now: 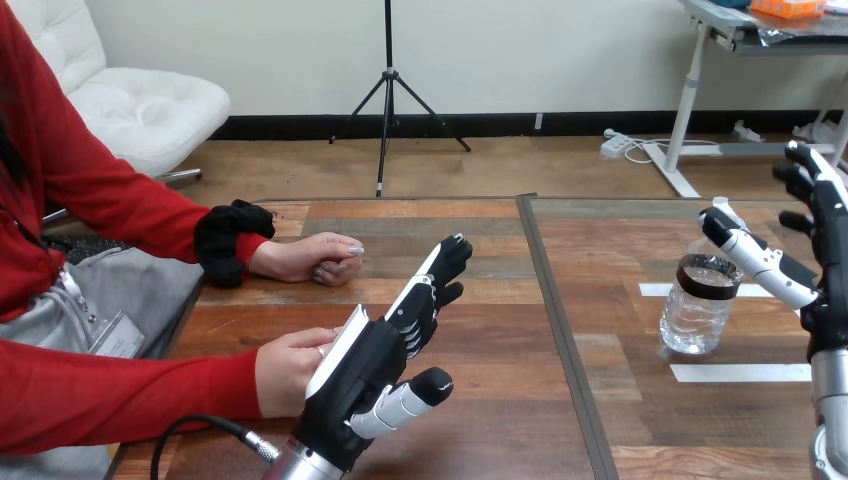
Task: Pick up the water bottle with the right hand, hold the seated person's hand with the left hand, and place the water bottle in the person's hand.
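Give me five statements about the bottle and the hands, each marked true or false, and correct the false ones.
1. The water bottle stands upright on the table. True.
2. The right hand holds the bottle in the air. False: the bottle stands on the table, and that hand is open beside it.
3. The left hand has straight fingers and is beside the person's nearer hand. True.
4. The left hand's fingers are curled round the person's nearer hand. False: they point away from it.
5. The person's farther hand holds the bottle. False: it rests on the table, apart from the bottle.
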Action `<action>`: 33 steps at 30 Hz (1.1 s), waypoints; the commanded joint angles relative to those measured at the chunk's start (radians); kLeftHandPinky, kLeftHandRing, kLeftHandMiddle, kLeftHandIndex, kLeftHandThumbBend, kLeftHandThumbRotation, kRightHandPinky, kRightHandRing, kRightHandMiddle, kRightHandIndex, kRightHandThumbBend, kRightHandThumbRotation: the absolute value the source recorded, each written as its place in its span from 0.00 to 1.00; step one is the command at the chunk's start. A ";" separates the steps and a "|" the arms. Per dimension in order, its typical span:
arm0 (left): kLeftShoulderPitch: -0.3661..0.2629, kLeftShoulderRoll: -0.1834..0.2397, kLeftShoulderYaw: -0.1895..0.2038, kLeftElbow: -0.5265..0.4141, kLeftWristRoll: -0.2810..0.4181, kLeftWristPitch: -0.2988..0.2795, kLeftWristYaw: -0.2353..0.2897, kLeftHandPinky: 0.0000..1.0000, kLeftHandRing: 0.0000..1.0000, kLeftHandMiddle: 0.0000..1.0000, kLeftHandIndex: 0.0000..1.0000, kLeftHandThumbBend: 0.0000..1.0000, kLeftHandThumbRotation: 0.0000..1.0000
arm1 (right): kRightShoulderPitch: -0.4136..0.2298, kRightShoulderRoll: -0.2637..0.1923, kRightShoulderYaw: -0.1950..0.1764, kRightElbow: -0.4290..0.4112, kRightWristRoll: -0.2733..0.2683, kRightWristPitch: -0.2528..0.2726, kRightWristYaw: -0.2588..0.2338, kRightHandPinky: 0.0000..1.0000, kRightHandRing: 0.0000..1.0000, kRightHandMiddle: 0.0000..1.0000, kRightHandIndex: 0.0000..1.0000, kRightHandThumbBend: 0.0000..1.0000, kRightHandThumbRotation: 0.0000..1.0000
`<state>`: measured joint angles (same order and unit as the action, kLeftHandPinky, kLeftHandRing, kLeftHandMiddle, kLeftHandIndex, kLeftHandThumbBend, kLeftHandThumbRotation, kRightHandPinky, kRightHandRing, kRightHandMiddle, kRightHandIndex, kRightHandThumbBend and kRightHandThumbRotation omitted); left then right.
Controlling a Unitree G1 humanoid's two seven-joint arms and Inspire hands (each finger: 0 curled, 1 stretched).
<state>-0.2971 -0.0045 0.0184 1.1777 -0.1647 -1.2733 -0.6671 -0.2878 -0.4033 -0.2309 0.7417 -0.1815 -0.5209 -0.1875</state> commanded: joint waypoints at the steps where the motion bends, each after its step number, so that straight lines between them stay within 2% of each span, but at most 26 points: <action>1: -0.055 -0.002 0.016 -0.035 -0.020 -0.002 -0.001 0.97 1.00 1.00 1.00 1.00 0.85 | -0.113 -0.036 0.012 0.087 0.008 0.001 0.006 0.84 0.92 0.89 0.92 1.00 0.58; 5: -0.053 -0.001 0.017 -0.038 -0.031 0.001 -0.010 0.96 1.00 1.00 1.00 1.00 0.85 | -0.142 -0.041 0.017 0.153 0.005 -0.012 0.002 0.84 0.92 0.89 0.93 1.00 0.57; 11: -0.047 0.002 0.017 -0.043 -0.039 -0.004 -0.012 0.96 1.00 1.00 1.00 1.00 0.85 | -0.181 -0.054 0.036 0.234 -0.009 0.000 -0.001 0.81 0.92 0.89 0.93 1.00 0.57; 14: -0.047 0.005 0.017 -0.041 -0.028 -0.018 0.005 0.95 1.00 1.00 1.00 1.00 0.85 | -0.200 -0.054 0.034 0.273 0.009 -0.010 0.018 0.80 0.91 0.89 0.93 1.00 0.57; 18: -0.040 0.008 0.017 -0.047 -0.023 -0.013 0.015 0.95 1.00 1.00 1.00 1.00 0.86 | -0.223 -0.064 0.051 0.326 -0.008 -0.009 0.007 0.79 0.91 0.89 0.93 1.00 0.56; 33: -0.027 0.015 0.014 -0.065 -0.054 -0.017 -0.017 0.95 1.00 1.00 1.00 1.00 0.85 | -0.279 -0.068 0.065 0.451 0.002 0.004 0.033 0.78 0.91 0.89 0.93 1.00 0.58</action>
<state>-0.2956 0.0035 0.0198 1.1611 -0.1937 -1.2739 -0.6731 -0.4632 -0.4421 -0.1719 1.1688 -0.1933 -0.5146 -0.1657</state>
